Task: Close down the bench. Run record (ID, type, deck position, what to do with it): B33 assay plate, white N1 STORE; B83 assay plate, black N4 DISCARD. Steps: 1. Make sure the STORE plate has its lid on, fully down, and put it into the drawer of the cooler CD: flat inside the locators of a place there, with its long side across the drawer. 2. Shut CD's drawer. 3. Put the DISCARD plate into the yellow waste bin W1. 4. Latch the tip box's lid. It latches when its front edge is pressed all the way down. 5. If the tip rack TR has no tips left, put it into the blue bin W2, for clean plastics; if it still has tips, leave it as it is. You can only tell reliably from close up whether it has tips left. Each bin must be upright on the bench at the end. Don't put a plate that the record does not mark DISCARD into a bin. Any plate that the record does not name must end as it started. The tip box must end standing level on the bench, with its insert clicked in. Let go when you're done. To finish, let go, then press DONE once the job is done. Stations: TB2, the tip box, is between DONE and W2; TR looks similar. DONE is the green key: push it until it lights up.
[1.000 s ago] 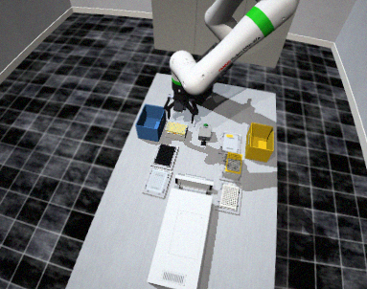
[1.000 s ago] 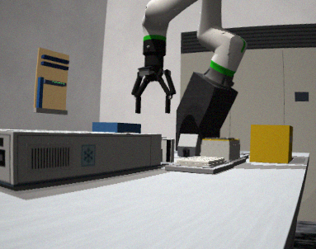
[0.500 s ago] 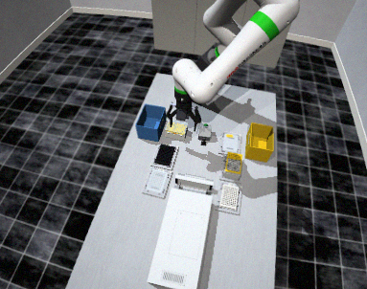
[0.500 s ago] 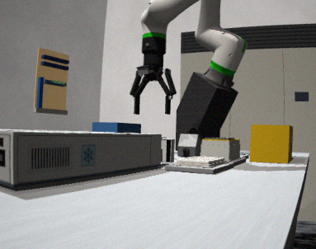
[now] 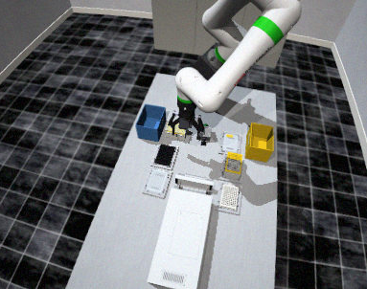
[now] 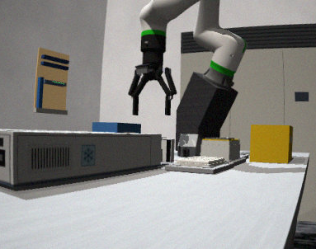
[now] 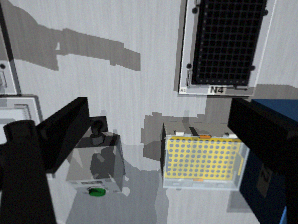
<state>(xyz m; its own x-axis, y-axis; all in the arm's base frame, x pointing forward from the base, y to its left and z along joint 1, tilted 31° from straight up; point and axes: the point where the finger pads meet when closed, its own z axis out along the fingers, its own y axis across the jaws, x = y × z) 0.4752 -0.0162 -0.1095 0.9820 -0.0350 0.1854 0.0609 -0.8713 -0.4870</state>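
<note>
A: Where did your fingers stand at that moment?

B: Wide apart, with nothing between them. In the wrist view they framed the left and right edges, and your gripper (image 6: 151,109) hung well above the bench (image 7: 125,50).

A: And the tip box?

B: The tip box (image 7: 200,159) sat low and right of centre in the wrist view, almost under the gripper. Its yellow grid faced up. The green DONE key (image 7: 95,191) was at its left and the blue bin (image 7: 272,165) at its right. You could not tell from there whether its lid was latched.

A: How would it handle?

B: I judged it a light, stiff plastic shell, likely to skid or tip under an off-centre push. You would have done best to press squarely down on the front edge of the lid, not to squeeze the walls, so the insert stayed clicked in.

A: Anything further out?

B: The black plate (image 7: 227,42) lay flat at N4, in the upper right of the wrist view. It looked rigid, thin and light, so you should have taken it across its short sides. The yellow bin (image 5: 260,142) stood well apart, at the right of the top view.
</note>
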